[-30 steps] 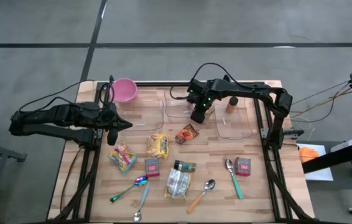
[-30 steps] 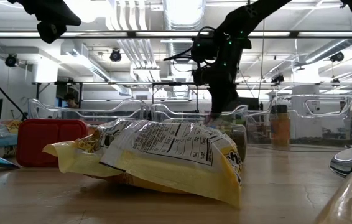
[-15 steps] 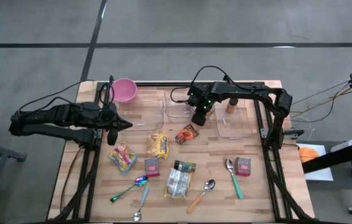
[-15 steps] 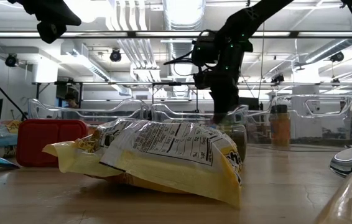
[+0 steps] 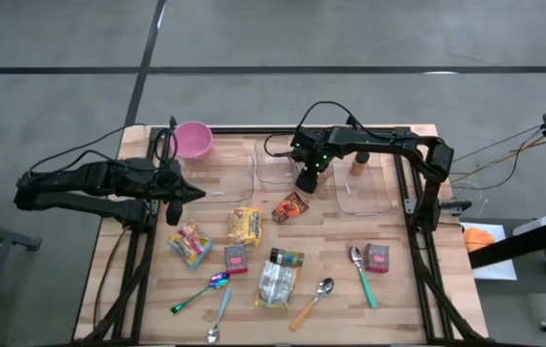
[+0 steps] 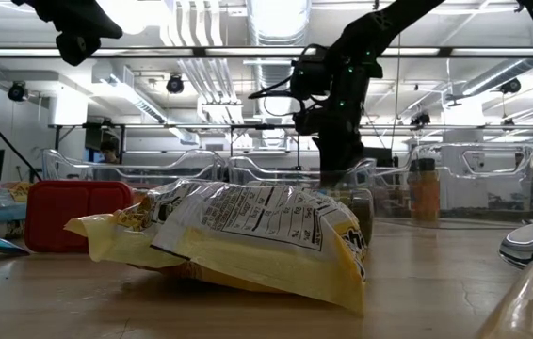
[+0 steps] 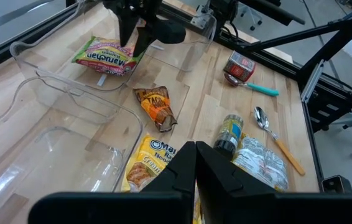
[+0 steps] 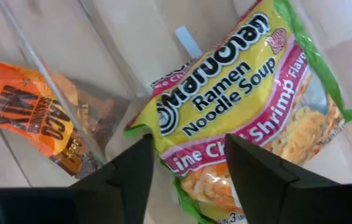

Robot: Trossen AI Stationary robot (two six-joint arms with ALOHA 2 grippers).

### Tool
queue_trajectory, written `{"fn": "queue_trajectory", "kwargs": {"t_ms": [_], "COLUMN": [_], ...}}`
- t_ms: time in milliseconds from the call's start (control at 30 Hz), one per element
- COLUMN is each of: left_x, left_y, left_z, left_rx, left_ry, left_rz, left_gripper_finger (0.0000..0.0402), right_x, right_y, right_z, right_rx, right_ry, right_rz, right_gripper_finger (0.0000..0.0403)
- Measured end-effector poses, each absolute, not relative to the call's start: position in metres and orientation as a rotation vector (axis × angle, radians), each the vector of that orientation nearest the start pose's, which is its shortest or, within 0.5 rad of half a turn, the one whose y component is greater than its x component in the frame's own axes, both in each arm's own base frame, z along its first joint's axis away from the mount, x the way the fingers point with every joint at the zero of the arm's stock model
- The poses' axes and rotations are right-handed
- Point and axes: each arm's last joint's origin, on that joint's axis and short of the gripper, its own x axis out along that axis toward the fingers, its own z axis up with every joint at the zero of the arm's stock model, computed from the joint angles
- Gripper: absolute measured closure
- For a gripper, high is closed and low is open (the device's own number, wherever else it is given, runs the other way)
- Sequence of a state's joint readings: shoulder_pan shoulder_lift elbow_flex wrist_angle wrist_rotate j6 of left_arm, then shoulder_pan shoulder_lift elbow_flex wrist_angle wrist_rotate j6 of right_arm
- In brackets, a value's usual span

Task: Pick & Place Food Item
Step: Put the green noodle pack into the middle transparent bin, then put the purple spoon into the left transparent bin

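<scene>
Your right gripper [image 8: 185, 177] hangs over the middle clear container [image 7: 188, 59] at the far edge of the table [image 5: 398, 289], pointing steeply down. Its fingers [image 8: 126, 171] stand apart, released, with nothing between them. Just under them the ramen packet [image 8: 238, 118] lies flat on the container's floor, yellow, pink and green with white, dark-edged lettering. From the table's centre in the high view, that container sits at about twelve o'clock.

Outside the container's wall, at about six o'clock from the gripper in the high view, the orange taco seasoning packet [image 5: 290, 207] lies on the bare wood, near the container but apart from it.

Your left gripper [image 7: 196, 180] waits at about nine o'clock from the table's centre, held above the table, its fingers clenched together on nothing.

Closer to the near edge lie a yellow noodle packet [image 5: 245, 225], a small jar [image 5: 286, 257] and several spoons [image 5: 323, 288].
</scene>
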State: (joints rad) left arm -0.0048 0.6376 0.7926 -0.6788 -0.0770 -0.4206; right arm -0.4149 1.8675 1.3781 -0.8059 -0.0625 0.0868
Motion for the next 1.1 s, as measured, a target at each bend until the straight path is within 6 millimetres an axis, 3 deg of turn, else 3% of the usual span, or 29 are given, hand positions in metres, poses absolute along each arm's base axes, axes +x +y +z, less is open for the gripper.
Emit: {"fn": "queue_trajectory", "kwargs": {"t_ms": [200,400,633,833,1100], "left_x": [0.124,0.124,0.129,0.136,0.130], "left_y": [0.001,-0.001,-0.003,-0.007,-0.016], "left_z": [0.309,0.309,0.307,0.307,0.319], "left_rx": [-0.395,-0.440,-0.476,-0.499,-0.464], "left_ry": [0.504,0.522,0.552,0.614,0.631], "left_rz": [0.167,0.090,0.057,-0.083,-0.133], "left_gripper_finger": [0.0383,0.0383,0.0383,0.0383,0.0383], "right_x": [0.338,0.340,0.341,0.333,0.303], "right_y": [-0.147,-0.148,-0.146,-0.129,-0.102], "right_z": [0.204,0.223,0.262,0.303,0.346], "right_rx": [0.396,0.396,0.383,0.385,0.445], "right_ry": [1.251,1.205,1.097,0.944,0.631], "right_rz": [-0.372,-0.393,-0.424,-0.392,-0.268], "right_gripper_finger": [0.0176,0.0174,0.0174,0.0174,0.0174]}}
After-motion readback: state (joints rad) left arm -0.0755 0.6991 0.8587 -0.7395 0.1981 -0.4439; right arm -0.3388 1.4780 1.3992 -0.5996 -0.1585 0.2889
